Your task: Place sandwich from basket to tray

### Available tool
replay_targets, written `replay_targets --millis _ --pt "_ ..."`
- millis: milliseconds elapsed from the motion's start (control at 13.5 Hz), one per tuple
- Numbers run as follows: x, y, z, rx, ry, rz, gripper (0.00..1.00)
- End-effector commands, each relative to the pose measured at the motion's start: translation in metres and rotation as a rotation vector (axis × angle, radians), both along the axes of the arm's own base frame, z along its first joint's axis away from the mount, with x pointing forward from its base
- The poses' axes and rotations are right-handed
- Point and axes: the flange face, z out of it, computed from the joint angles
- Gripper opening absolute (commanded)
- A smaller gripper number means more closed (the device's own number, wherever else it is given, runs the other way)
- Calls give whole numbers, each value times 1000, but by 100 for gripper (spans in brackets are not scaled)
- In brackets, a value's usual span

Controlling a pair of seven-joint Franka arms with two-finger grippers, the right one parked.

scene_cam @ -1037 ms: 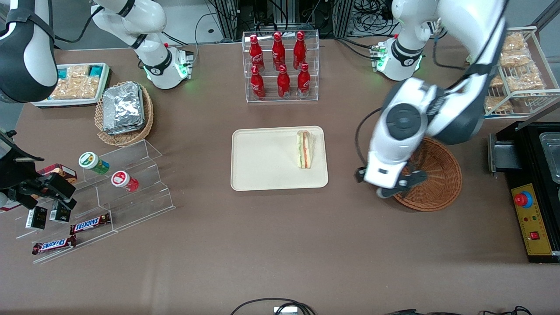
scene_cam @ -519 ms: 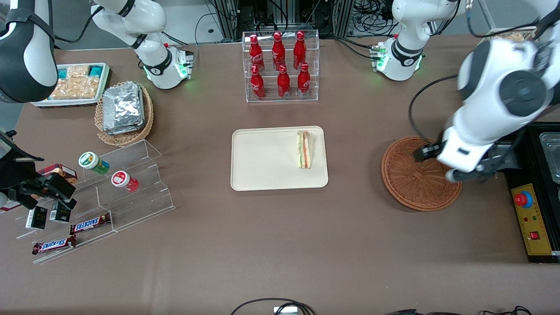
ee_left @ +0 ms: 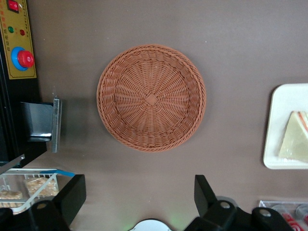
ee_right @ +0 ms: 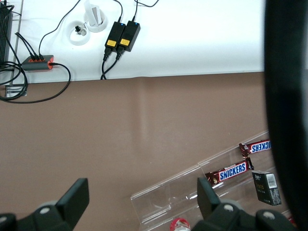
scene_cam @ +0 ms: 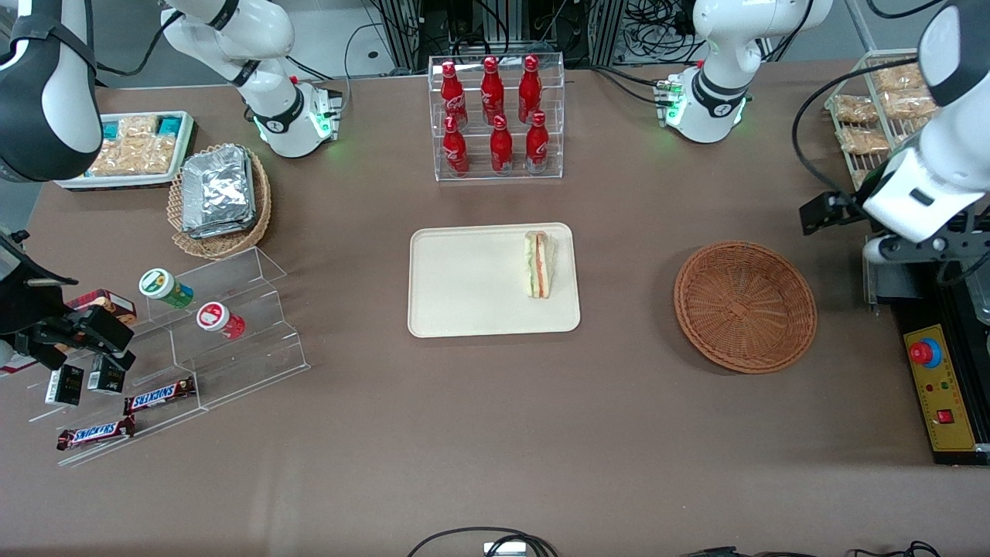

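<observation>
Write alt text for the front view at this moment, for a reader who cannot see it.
The sandwich lies on the cream tray at the table's middle, and the round brown basket toward the working arm's end holds nothing. The left arm's pincer, open and holding nothing, hangs raised past the basket by the black control box.

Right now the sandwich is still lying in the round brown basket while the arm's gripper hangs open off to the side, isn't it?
Not quite: the front view shows the sandwich on the cream tray; the wicker basket holds nothing. The gripper does hang open, off to the side.
</observation>
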Motion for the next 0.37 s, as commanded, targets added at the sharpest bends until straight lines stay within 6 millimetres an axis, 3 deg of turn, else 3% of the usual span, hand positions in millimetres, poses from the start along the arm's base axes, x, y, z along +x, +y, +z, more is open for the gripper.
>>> replay_targets --millis 0,296 --pt "-7 -4 37 -28 -6 -84 99" --pt "-11 -8 43 -59 -3 -150 99"
